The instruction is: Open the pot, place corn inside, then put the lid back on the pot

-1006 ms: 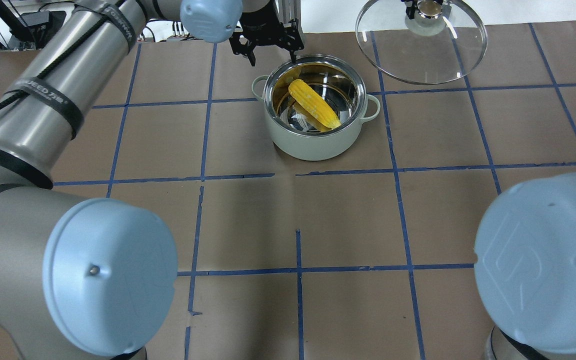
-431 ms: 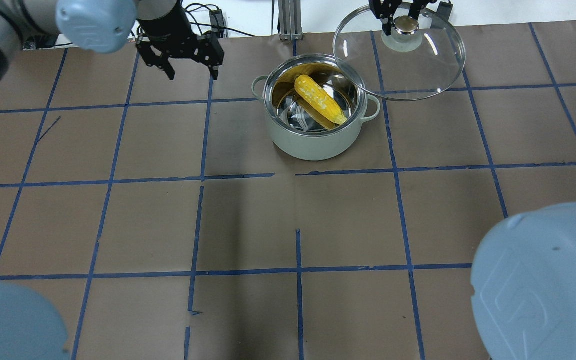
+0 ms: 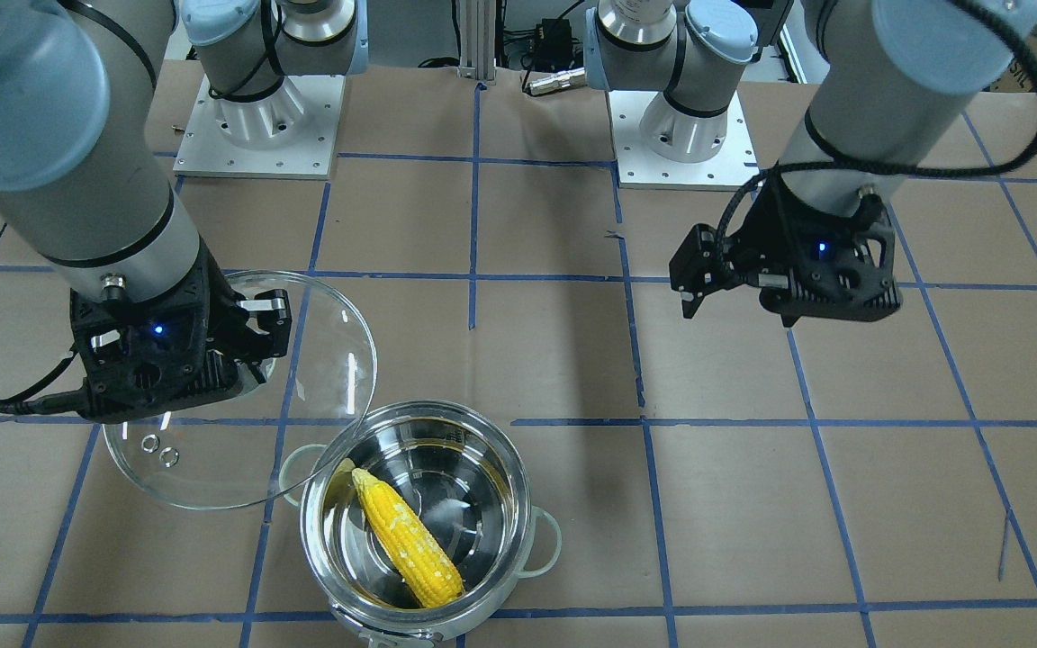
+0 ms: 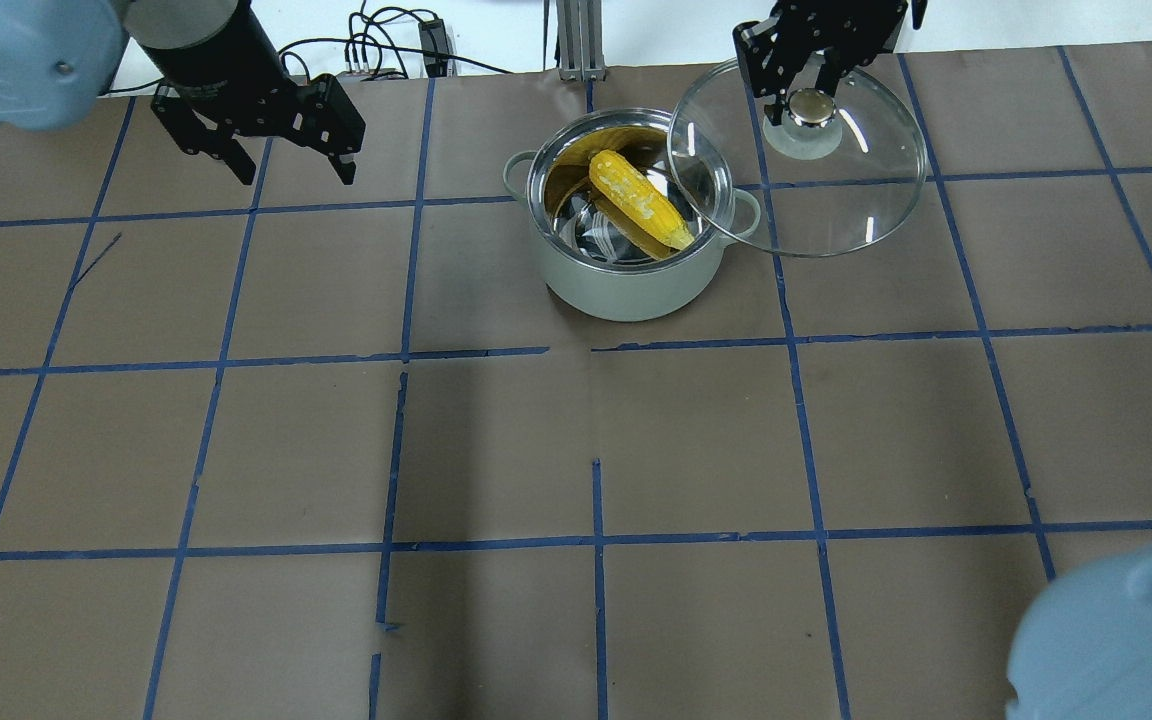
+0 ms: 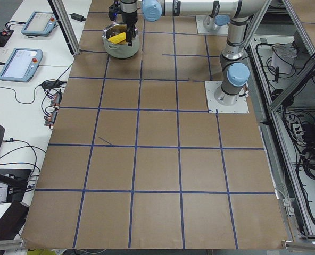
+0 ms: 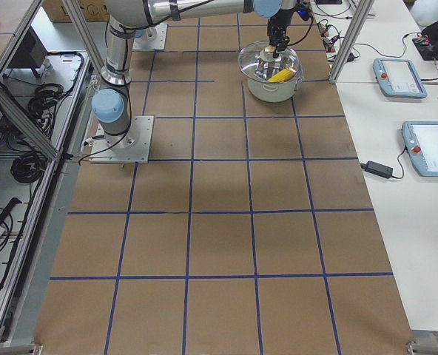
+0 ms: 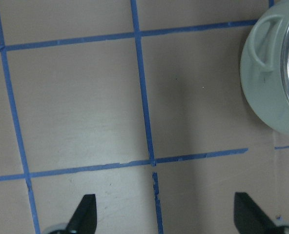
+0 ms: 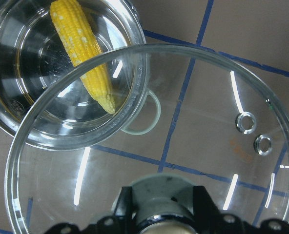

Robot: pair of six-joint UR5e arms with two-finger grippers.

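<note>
The pot stands at the table's far middle, open, with the corn lying aslant inside; the corn also shows in the front view. My right gripper is shut on the knob of the glass lid and holds it about level above the table. The lid's left edge overlaps the pot's right rim. In the right wrist view the lid covers part of the pot. My left gripper is open and empty, well left of the pot, over bare table.
Blue tape lines grid the brown table. An aluminium post and cables lie at the far edge behind the pot. The arm bases stand at the robot's side. Teach pendants lie on a side table.
My left gripper has moved away from the pot to the left, still open. My right gripper has carried the lid left and nearer, so it now overlaps the pot's rim.
</note>
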